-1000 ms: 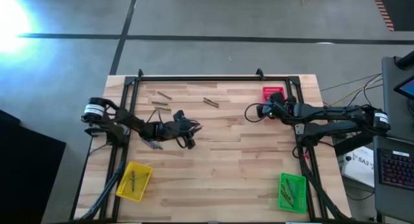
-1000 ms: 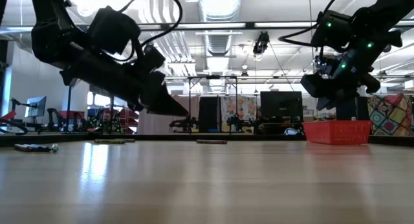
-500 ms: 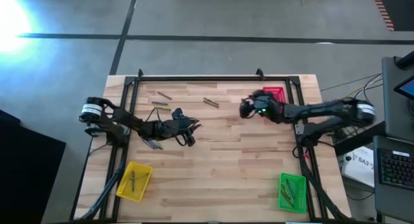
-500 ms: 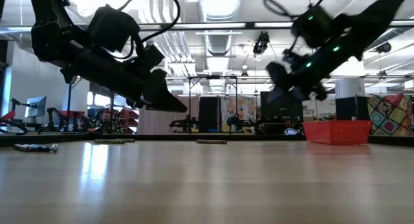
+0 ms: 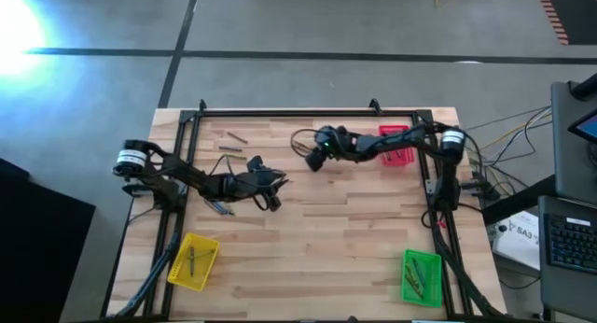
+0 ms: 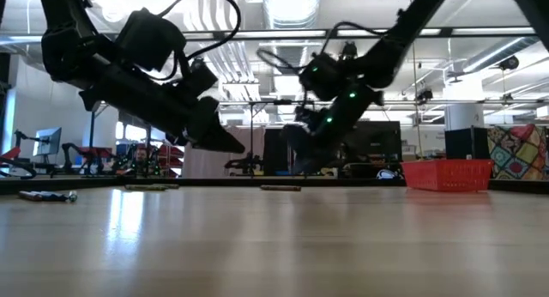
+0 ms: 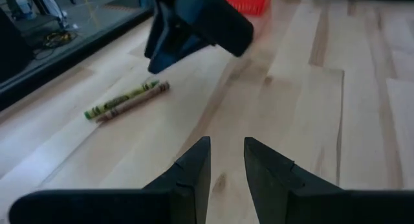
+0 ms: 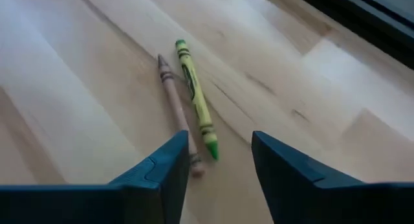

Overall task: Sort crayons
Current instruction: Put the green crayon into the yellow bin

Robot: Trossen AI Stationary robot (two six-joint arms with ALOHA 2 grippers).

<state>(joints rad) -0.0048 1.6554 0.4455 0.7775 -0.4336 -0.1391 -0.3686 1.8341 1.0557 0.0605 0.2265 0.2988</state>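
Your right gripper [image 5: 314,159] hangs over the far middle of the tabletop [image 5: 354,239], fingers parted and empty — a green crayon [image 8: 196,98] and a brown crayon [image 8: 177,111] lie side by side just ahead of it. Left gripper [image 7: 225,160] waits mid-left, fingers narrowly apart, seemingly holding nothing (view is tight). More crayons sit in the yellow tray [image 5: 177,269] and green tray [image 5: 407,284].

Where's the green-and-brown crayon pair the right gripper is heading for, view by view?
High view: crayon pair at the table's far middle, just left of the right gripper.
Low view: a thin sliver at the far table edge, under the gripper.
Left wrist view: both crayons lie side by side below the right gripper.
Right wrist view: both just ahead of the open fingers.
Shared landmark: red tray, absent from the right wrist view.
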